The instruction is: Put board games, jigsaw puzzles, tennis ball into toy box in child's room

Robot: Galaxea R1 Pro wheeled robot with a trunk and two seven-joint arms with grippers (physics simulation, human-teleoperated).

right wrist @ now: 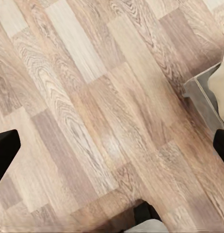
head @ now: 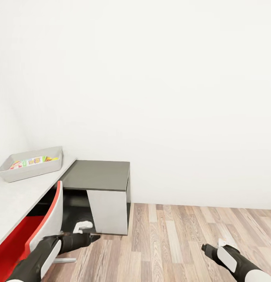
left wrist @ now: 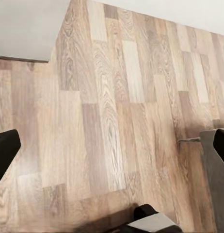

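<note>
Both black-and-white robot arms reach in low at the near edge of the head view, the left pincer (head: 85, 234) beside the red chair with its pale grey back (head: 49, 219) and the right pincer (head: 209, 249) over bare floor. From the head view I cannot tell how the jaws stand, but each wrist view shows black fingertips (left wrist: 5, 150) far out at opposite borders with only planks between them, so both pincers are spread wide and hold nothing (right wrist: 5, 150).

Wood-plank flooring in mixed brown tones (head: 182, 243) stretches free from the dark corner unit to the right border, giving wide room on that side. On the left the long light grey desk (head: 18, 199) runs along the wall and meets its dark grey corner section (head: 98, 175), which stands on a white panel (head: 110, 211). The chair is tucked against the desk's front edge.

A shallow pale grey plastic toy box with sloping sides (head: 31, 171) sits at the far end of the desk, near the wall, with colourful flat toys (head: 31, 161) lying inside. Plain white walls (head: 158, 98) close the room behind.
</note>
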